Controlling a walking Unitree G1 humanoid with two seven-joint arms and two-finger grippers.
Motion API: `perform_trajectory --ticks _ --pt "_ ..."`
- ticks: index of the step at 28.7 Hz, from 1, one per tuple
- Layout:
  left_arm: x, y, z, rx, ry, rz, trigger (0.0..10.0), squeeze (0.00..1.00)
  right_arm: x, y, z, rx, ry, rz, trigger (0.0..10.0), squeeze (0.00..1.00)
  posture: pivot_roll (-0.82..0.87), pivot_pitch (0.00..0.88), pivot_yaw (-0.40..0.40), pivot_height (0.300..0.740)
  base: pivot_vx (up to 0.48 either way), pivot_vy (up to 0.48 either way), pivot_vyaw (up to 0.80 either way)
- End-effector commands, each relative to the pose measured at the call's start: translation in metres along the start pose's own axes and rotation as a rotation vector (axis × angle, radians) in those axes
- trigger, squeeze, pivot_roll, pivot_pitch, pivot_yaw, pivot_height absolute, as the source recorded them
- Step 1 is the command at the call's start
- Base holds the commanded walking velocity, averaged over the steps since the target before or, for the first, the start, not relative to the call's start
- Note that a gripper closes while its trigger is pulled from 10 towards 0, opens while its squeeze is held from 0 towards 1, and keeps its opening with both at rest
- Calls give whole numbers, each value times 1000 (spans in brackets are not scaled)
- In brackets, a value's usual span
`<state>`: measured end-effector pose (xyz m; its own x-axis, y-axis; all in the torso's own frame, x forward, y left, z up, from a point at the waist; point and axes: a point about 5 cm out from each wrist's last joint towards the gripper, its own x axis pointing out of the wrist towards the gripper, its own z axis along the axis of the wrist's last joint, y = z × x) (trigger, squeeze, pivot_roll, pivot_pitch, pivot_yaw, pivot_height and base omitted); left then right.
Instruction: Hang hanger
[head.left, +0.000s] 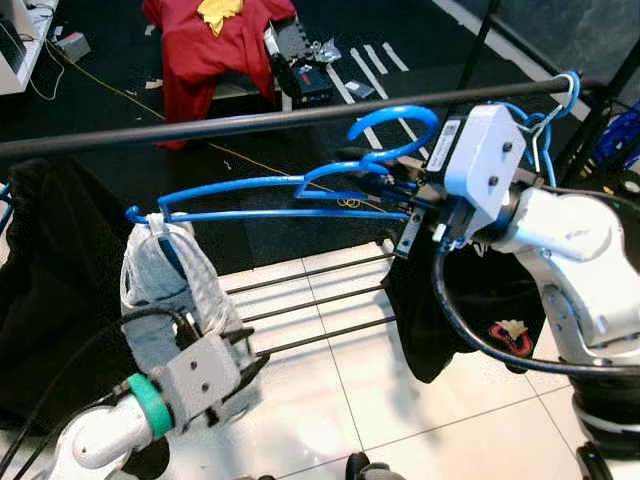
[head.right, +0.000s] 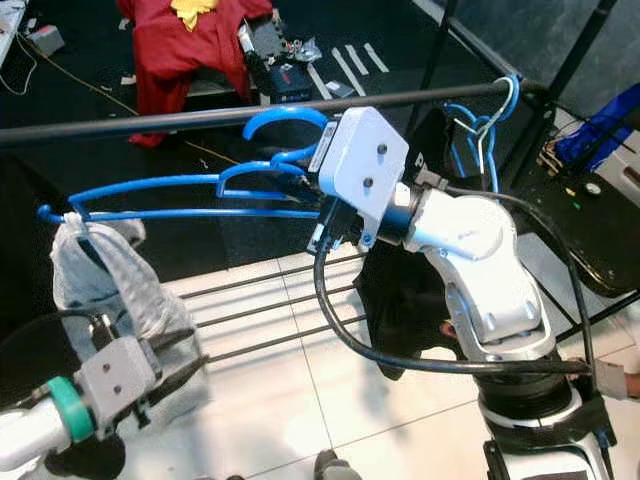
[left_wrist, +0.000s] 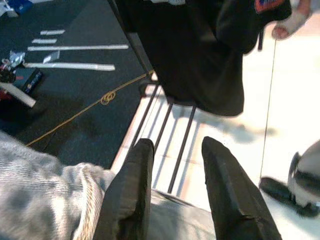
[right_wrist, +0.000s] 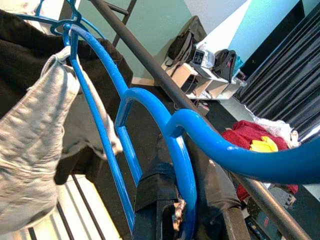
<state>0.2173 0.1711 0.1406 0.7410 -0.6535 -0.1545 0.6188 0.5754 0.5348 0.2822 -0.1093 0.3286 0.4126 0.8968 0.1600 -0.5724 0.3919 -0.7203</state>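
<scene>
Hanging a hanger on the rail.
The hanger, carrying a grey cloth, sat clamped in the right gripper, hook just below the rail; it needed lifting over, then lowering. Left gripper hung parted.

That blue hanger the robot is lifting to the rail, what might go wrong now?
The blue hanger is held near its hook by the right gripper; the hook could miss the black rail. The grey garment hangs from one end only, so it may slide off. The left gripper beside it could snag it.
</scene>
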Motion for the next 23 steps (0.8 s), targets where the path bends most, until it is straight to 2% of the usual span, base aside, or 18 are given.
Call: perform_trajectory --ticks 1,5,7,10,12,13,16,18,23 --pt "-4 -3 -7 25 38 -5 10000 0 0 -4 9 -29 -52 -8 10000 0 -159 154 66 740 0 0 0" --pt "-7 -1 -12 36 66 26 10000 0 1 -5 9 -29 -52 -9 10000 0 -164 154 68 740 0 0 0" --pt "-11 9 -19 3 99 128 10000 0 1 -5 10 -31 -52 -8 10000 0 -168 155 71 740 0 0 0" --pt "-11 9 -19 3 99 128 10000 0 1 -5 10 -31 -52 -8 10000 0 -168 155 71 740 0 0 0" --pt "-21 23 -18 -13 105 188 10000 0 -8 4 1 -38 12 60 10000 0 -156 169 77 740 0 0 0" --pt "-24 25 -14 -30 94 188 10000 0 -13 10 -5 -38 50 107 10000 0 -156 169 77 740 0 0 0" --pt "-26 25 -11 -46 84 180 10000 0 -17 14 -10 -43 81 139 10000 0 -156 169 77 740 0 0 0" --pt "-30 31 -6 -80 72 209 10000 0 -29 22 -28 -57 174 184 10000 0 -153 171 82 740 0 0 0" --pt "-34 38 -8 -78 88 241 10000 0 -33 24 -34 -53 201 197 10000 0 -143 172 89 740 0 0 0"
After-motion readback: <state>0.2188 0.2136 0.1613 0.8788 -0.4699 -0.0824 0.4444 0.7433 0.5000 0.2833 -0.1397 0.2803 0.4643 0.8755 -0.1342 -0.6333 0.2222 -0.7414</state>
